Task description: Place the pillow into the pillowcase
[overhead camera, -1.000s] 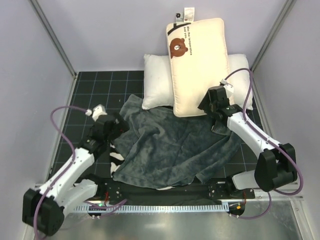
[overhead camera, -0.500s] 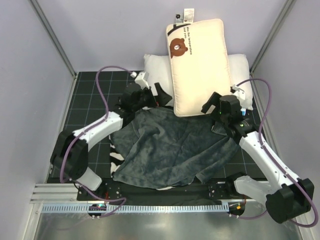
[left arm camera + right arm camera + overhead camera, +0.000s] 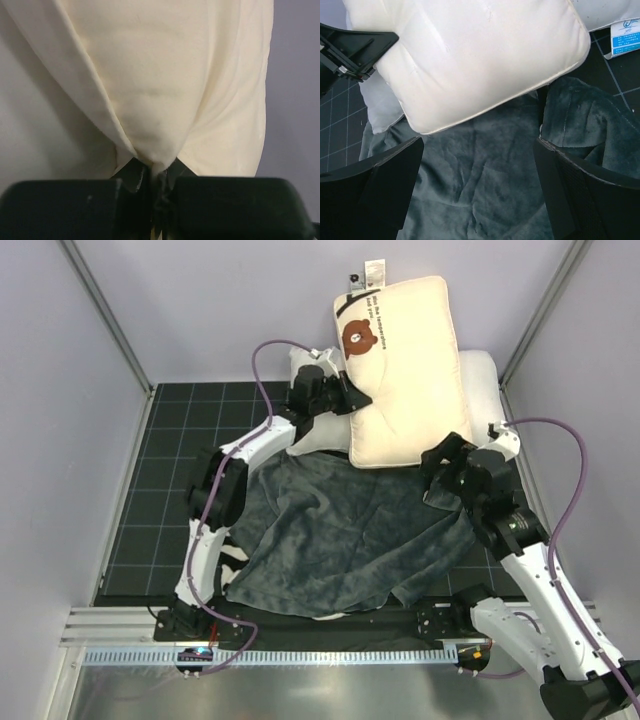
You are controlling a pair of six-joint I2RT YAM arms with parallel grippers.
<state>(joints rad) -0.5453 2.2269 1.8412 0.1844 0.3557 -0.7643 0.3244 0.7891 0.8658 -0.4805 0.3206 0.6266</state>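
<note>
The cream pillow (image 3: 405,370) with the brown bear face leans against the back wall, on top of a white pillow. My left gripper (image 3: 352,400) is at its left edge, and in the left wrist view my left gripper (image 3: 156,167) is shut on a pinch of the pillow (image 3: 160,90). The pillowcase (image 3: 340,540) lies crumpled in front of it, dark grey side up, with zebra stripes (image 3: 232,555) showing at its left edge. My right gripper (image 3: 437,472) hangs open above the pillowcase (image 3: 485,170), just below the pillow's (image 3: 480,55) lower corner, with nothing in my right gripper (image 3: 477,145).
A puffier white pillow (image 3: 320,440) lies under the cream one, and its blue label (image 3: 625,37) shows at the right. A black grid mat (image 3: 170,470) covers the table. Grey walls close in at the back and both sides.
My left arm swung from the pillowcase's left side up to the pillow's left edge and closed on it. My right gripper opened wide and drew back a little to the right.
</note>
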